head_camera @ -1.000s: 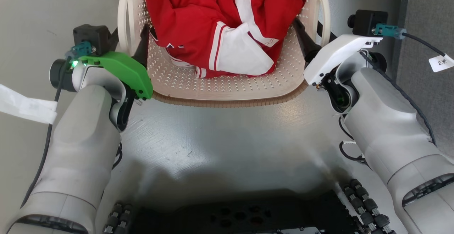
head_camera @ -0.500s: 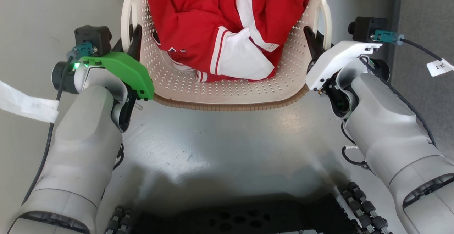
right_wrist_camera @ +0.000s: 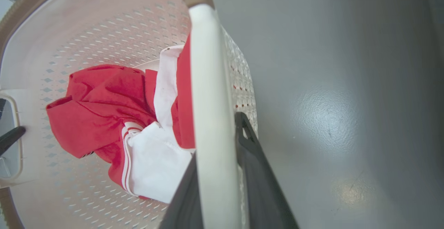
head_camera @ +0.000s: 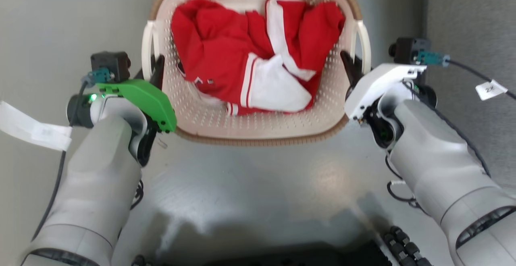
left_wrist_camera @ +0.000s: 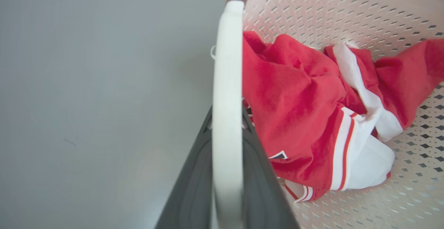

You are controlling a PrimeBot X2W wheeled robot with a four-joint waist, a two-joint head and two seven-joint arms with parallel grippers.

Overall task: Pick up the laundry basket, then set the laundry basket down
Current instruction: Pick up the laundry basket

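The laundry basket [head_camera: 258, 125], cream with perforated walls and a brown rim, hangs between my arms over the grey floor with a red and white garment [head_camera: 242, 76] inside. My left gripper [head_camera: 155, 67] is shut on the basket's left white handle [left_wrist_camera: 227, 93], one dark finger [left_wrist_camera: 194, 184] on each side of it. At the other side, my right gripper [head_camera: 350, 66] is shut on the right handle [right_wrist_camera: 208, 93], with a finger [right_wrist_camera: 255, 173] outside it. I cannot tell whether the basket's bottom touches the floor.
Grey floor [head_camera: 258, 193] lies all around. A darker panel [head_camera: 471, 24] runs along the right edge. A white strip [head_camera: 28, 125] hangs by my left forearm. My dark wheeled base [head_camera: 399, 246] shows at the bottom.
The whole head view has shifted, so the camera moved. The basket now sits lower in the picture, with more of its rim in view. Both grippers keep hold of the handles.
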